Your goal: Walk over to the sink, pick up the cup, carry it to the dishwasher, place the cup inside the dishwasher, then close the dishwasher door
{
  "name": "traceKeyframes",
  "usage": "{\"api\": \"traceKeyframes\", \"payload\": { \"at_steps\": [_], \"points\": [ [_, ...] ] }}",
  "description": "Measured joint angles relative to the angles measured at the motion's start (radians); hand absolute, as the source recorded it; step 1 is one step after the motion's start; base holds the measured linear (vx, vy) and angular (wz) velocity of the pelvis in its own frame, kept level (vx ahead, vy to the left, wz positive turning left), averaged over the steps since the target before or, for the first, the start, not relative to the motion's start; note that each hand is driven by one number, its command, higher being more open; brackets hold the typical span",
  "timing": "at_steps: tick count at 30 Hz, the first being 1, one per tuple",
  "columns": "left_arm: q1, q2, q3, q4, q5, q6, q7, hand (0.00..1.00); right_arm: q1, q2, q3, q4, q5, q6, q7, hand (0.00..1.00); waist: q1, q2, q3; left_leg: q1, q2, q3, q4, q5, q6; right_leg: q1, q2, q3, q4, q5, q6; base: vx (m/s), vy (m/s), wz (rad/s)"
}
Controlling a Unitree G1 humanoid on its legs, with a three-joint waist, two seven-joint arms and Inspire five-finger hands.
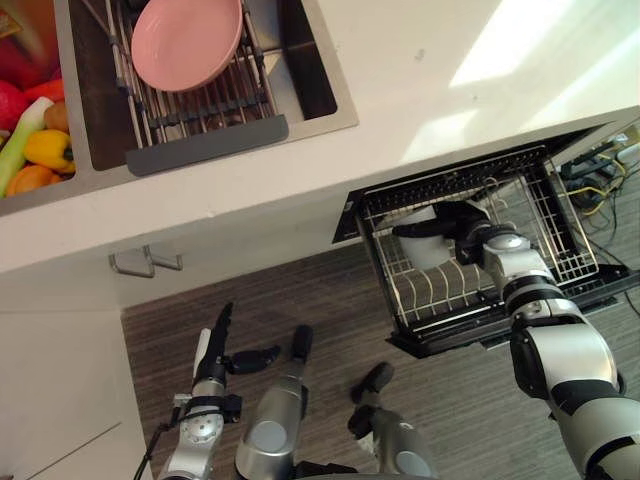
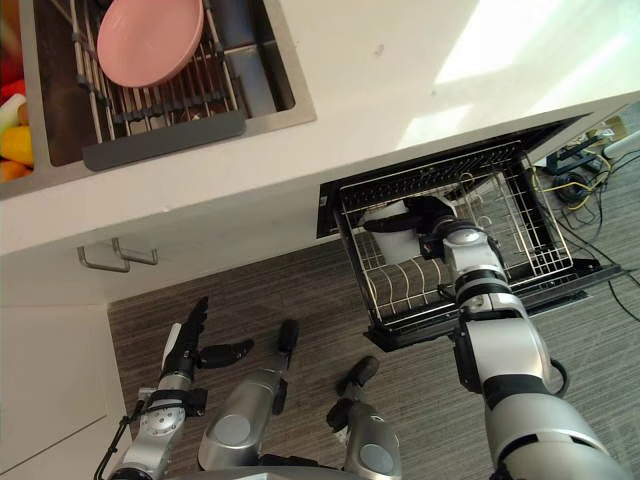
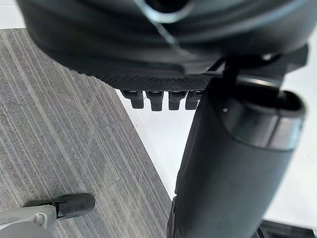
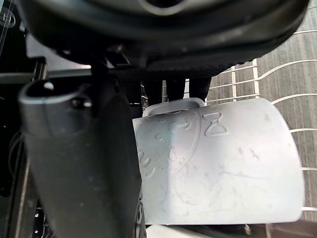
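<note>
Under the counter's point(image 1: 420, 90) front edge, toward its right end, the dishwasher rack point(image 1: 560, 250) stands pulled out. My right hand point(image 1: 470, 232) is wrapped round the white cup point(image 4: 218, 163) at the rack's back left corner. I judge the cup light, stiff and slick, best gripped across its body. My left hand point(image 1: 215, 350) hangs low, fingers straight.

Silver-grey arms point(image 1: 560, 365), black joint bands, dark left hand point(image 1: 214, 366) with white strip, dark right hand point(image 1: 472, 232)
</note>
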Motion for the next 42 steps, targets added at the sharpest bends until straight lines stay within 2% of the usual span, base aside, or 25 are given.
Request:
{"api": "traceKeyframes", "payload": {
  "at_steps": [5,10,11,30,37,40,42],
  "points": [
    [-0.045,-0.001,-0.045,0.001,-0.022,-0.001,-0.001,1.0,-0.091,-0.02,-0.001,0.061,0.025,0.014,-0.024,0.0,0.018,0.027,0.022,-0.061,0.01,-0.014,0.025,-0.007,-0.011,-0.05,0.005,0.007,0.021,-0.001,-0.005,0.01,-0.003,0.04],
    [-0.052,-0.005,-0.077,0.014,-0.037,0.001,0.001,1.0,-0.11,-0.021,0.0,0.065,0.036,0.029,-0.023,0.0,0.039,0.036,0.034,-0.091,0.021,-0.018,0.036,-0.007,-0.016,-0.073,0.016,0.009,0.022,-0.007,-0.014,0.03,-0.023,0.01],
    [-0.056,-0.005,-0.081,0.016,-0.039,0.002,0.002,1.0,-0.115,-0.021,0.001,0.07,0.037,0.032,-0.016,1.0,0.043,0.038,0.035,-0.1,0.025,-0.018,0.043,-0.006,-0.015,-0.079,0.02,0.01,0.022,-0.008,-0.016,0.04,-0.017,0.0],
    [-0.116,-0.007,-0.083,0.045,-0.038,0.022,0.014,1.0,-0.193,-0.016,0.065,0.084,0.111,0.048,0.003,1.0,0.058,0.038,0.04,-0.099,0.078,0.013,0.075,-0.021,-0.047,-0.081,0.061,0.068,0.02,-0.026,-0.043,0.03,-0.013,-0.07],
    [-0.111,-0.004,-0.065,0.044,-0.008,0.041,0.017,1.0,-0.196,-0.016,0.064,0.035,0.154,0.035,0.028,1.0,0.047,0.009,0.05,-0.031,0.098,0.04,0.049,-0.018,-0.06,-0.033,0.082,0.101,0.001,-0.026,-0.044,0.02,-0.01,-0.12],
    [-0.106,0.002,-0.054,0.044,0.012,0.041,0.017,1.0,-0.164,-0.024,0.064,-0.048,0.166,0.013,0.04,1.0,0.041,-0.01,0.045,-0.002,0.106,0.054,0.021,-0.012,-0.068,-0.024,0.087,0.115,0.001,-0.028,-0.045,0.04,0.004,-0.14],
    [-0.088,-0.002,-0.036,0.044,0.034,0.042,0.018,1.0,-0.081,-0.033,0.061,-0.133,0.226,0.012,0.064,1.0,0.036,-0.027,0.037,0.034,0.108,0.069,-0.004,-0.008,-0.069,-0.006,0.089,0.13,-0.004,-0.028,-0.045,0.08,0.011,-0.14]
  ]
}}
